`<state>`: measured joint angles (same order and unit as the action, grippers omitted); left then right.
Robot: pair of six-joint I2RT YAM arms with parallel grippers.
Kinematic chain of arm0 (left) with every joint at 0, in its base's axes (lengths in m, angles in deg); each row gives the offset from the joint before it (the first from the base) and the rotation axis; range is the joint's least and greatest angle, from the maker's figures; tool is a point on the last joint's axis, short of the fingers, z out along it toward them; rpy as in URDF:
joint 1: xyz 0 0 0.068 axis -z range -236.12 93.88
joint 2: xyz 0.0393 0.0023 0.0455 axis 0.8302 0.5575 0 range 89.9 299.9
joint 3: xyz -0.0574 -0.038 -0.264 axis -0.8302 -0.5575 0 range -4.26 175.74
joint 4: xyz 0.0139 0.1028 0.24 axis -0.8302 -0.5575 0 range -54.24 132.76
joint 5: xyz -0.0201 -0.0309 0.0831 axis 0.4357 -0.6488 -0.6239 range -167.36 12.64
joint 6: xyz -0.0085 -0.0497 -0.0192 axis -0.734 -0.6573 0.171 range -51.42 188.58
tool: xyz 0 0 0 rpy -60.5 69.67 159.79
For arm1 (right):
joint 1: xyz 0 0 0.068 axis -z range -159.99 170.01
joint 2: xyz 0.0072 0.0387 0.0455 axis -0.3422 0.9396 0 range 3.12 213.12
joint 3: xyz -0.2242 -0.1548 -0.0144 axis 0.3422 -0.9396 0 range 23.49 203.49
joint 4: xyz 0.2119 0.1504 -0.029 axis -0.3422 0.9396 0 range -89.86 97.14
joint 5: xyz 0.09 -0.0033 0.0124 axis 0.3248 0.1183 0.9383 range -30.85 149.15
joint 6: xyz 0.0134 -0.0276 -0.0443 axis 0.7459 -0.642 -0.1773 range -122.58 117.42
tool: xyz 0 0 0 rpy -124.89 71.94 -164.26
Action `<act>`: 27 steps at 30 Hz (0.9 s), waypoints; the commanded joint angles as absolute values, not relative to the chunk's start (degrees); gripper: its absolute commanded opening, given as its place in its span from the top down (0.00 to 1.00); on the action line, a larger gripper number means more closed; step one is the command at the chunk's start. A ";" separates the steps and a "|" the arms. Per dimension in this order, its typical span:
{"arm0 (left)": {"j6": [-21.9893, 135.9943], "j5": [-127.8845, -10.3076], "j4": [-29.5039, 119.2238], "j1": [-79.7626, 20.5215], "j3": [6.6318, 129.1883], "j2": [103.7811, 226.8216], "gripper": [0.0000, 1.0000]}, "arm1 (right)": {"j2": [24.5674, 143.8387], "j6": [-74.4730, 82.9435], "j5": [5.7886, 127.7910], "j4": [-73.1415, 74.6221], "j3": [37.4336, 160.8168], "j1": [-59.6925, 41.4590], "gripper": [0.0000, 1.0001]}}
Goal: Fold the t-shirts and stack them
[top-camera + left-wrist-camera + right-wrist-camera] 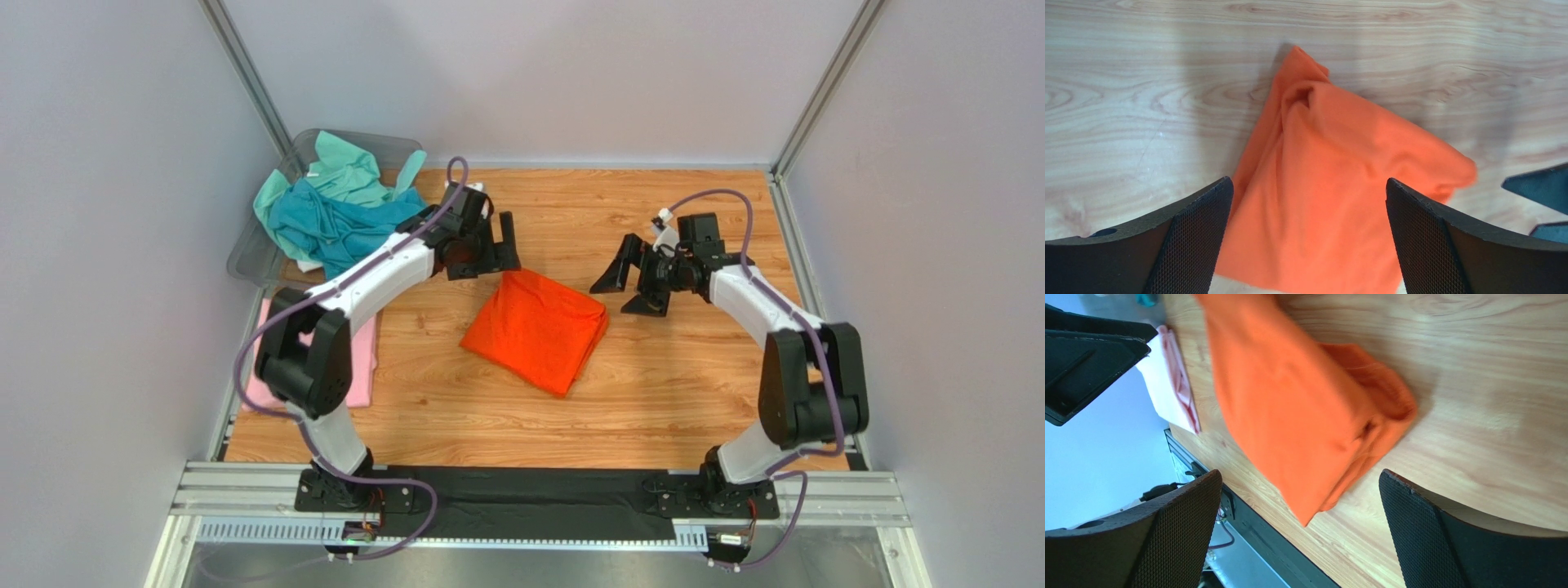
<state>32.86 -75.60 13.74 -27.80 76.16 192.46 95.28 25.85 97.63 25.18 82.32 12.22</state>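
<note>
Looking down from the overhead camera, I see a wooden table (pixel 687 410) filling the middle of the frame, with my two arms rising from the bottom edge and bending inward toward each other. A grey see-through bin (pixel 249 260) sits at the upper left and holds a crumpled teal t-shirt (pixel 321 227) with a mint green t-shirt (pixel 347 169) on it. The orange t-shirt (pixel 536 328) lies folded at centre frame. It is turned like a diamond, and its longer edges seem to run from upper left to lower right. A pale pink t-shirt (pixel 363 358) lies flat at the left edge, partly under the left arm. The left gripper (pixel 488 251) hangs just above the diamond's top corner with its fingers spread wide and holding nothing; its wrist camera shows orange cloth between them. The right gripper (pixel 632 282) is also spread and empty, just off the right corner. I judge the left claw nearer, and the pink shirt lies left of the orange one, on that arm's side.
</note>
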 commanded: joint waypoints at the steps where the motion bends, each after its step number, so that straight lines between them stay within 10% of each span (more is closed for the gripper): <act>1: 31.76 -73.58 13.66 -27.30 71.00 182.55 0.00 | 87.51 25.46 96.33 25.46 80.19 9.21 0.00; 27: 29.39 -64.88 33.35 -24.74 52.44 188.42 0.00 | 112.98 24.50 87.98 22.38 95.56 -0.99 0.00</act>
